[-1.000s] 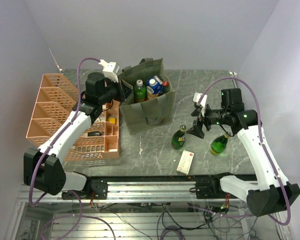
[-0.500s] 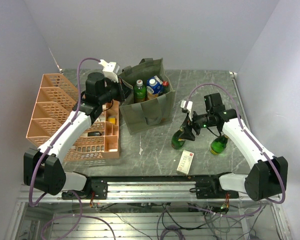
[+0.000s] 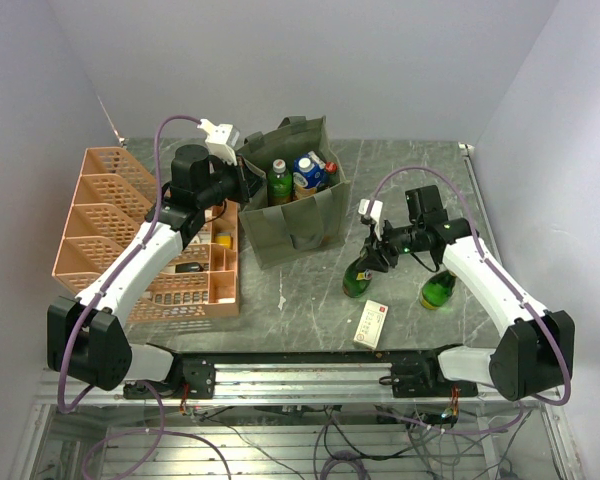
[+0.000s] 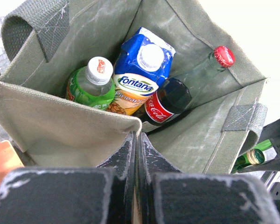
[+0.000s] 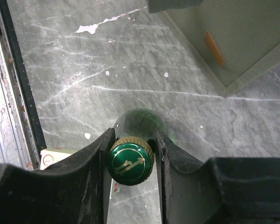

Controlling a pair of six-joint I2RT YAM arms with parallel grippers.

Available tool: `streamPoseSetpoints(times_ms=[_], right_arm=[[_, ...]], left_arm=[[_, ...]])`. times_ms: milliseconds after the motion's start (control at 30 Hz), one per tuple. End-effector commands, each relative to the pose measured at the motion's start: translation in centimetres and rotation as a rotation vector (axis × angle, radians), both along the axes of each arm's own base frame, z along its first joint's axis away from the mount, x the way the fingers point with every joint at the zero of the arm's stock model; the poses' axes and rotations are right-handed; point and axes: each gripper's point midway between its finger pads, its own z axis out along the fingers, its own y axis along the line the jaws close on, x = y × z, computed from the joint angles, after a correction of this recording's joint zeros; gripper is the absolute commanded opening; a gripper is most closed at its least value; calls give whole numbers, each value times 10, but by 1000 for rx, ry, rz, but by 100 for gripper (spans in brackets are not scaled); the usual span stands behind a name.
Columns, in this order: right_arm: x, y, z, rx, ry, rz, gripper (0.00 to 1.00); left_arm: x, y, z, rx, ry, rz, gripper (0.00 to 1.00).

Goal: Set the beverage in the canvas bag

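Left jaws pinch the canvas bag (image 4: 60, 126) by its rim, holding it open; right jaws narrowly straddle the green bottle (image 5: 130, 161) at its cap, perhaps gripping.

Robotics lab: plain-walled booth (image 3: 300, 70), aluminium-rail frame (image 3: 310, 372)

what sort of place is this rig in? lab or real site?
Most likely a lab test cell, not a shop or home: plain walls box in a marble-look table, both arms sit on an aluminium rail with loose cables below, and the canvas bag and pink crate look staged.
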Motion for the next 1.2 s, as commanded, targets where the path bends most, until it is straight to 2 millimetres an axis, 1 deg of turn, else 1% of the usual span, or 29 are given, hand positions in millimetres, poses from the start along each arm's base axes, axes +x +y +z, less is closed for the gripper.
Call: streamPoseSetpoints(times_ms=[0,133,233,267,467,600,767,833,900,933,967,1000,1167], right_arm=[[13,4,37,20,-119,8,0],[18,9,66,57,-177,9,0],[21,13,91,81,-220,11,0],[22,18,114,110,-246,19,0],[22,42,175,157,-325,37,0],[17,61,206,177,-356,85,0],[10,83,242,250,-372,164,0],[9,92,258,287,-378,188,0],[10,98,274,321,-379,207,0],[10,100,286,342,-392,215,0],[11,102,293,355,-394,221,0],[6,111,299,370,-391,247,0],[17,126,318,399,-405,242,0]], left_arm=[[3,2,0,14,-5,-1,7],[8,4,2,21,-11,14,7],[6,2,5,26,-11,-1,7],[8,5,5,33,-19,13,7],[7,11,3,58,-25,36,10],[2,15,11,69,-59,39,12],[3,21,9,101,-72,59,17],[3,23,8,113,-75,66,15],[3,25,8,118,-76,78,10],[2,26,9,118,-77,83,7],[1,28,12,119,-85,87,7],[0,30,15,125,-96,92,7],[2,40,13,175,-87,134,7]])
